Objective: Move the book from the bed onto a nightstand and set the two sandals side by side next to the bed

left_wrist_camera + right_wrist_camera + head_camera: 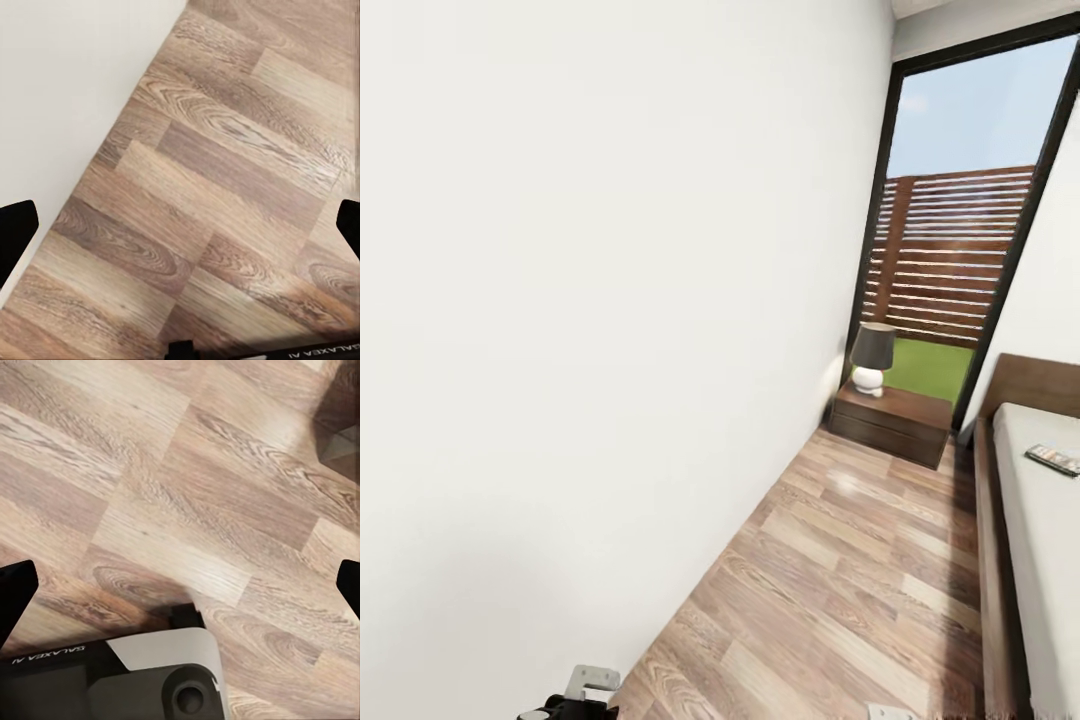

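Fingers of the left gripper spread wide, dark tips at opposite edges of the left wrist view, nothing between them but the wood-plank floor and a strip of white wall. Fingers of the right gripper likewise spread, empty, hanging over bare floor planks, with part of the robot's grey and black base beneath.

Book lying flat on the bed, near the mattress's edge toward the floor and toward the headboard end; dark cover, lettering too small to read. Bed running along the right edge of the head view, pale mattress on a dark brown base. Nightstand standing on the floor in the far corner, against the white wall and beside the tall window, well apart from the book across a strip of floor. Lamp with a dark shade and white round base upright on the nightstand's top, toward its wall-side edge. Beyond the glass, a brown slatted fence, green grass and blue sky. Bit of the left arm at the lower edge of the head view, close to the wall.
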Motion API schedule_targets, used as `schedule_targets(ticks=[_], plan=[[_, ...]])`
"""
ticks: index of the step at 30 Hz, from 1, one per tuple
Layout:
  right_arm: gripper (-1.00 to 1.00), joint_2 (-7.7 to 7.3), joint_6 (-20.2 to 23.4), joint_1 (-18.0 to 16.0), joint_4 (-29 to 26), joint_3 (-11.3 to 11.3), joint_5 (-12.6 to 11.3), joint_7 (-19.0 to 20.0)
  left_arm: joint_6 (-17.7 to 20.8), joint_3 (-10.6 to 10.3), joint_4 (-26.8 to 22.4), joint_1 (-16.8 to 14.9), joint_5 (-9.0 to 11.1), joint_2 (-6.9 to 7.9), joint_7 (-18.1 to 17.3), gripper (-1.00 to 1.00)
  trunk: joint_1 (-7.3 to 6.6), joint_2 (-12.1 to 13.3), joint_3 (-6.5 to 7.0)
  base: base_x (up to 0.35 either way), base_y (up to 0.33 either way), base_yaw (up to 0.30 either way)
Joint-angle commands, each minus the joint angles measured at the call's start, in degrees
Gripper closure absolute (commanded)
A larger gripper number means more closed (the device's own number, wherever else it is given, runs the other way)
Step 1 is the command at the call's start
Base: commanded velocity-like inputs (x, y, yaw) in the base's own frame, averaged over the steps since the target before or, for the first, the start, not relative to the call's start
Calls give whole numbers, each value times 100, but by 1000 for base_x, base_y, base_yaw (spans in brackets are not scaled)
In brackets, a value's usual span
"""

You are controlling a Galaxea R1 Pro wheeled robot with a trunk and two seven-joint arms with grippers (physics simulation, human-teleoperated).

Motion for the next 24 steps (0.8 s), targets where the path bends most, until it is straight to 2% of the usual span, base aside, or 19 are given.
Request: schedule_targets(ticks=[1,24], plan=[[-100,6,22,-3,-11,-27,-38,-23,3,-45,-5,-3,59,6,-12,-100,2,-8,-7,0,0,-232],[-100,9,22,-3,-6,-35,-39,-23,-10,-53,-5,0,56,8,-2,-100,2,-8,50,0,0,-218]])
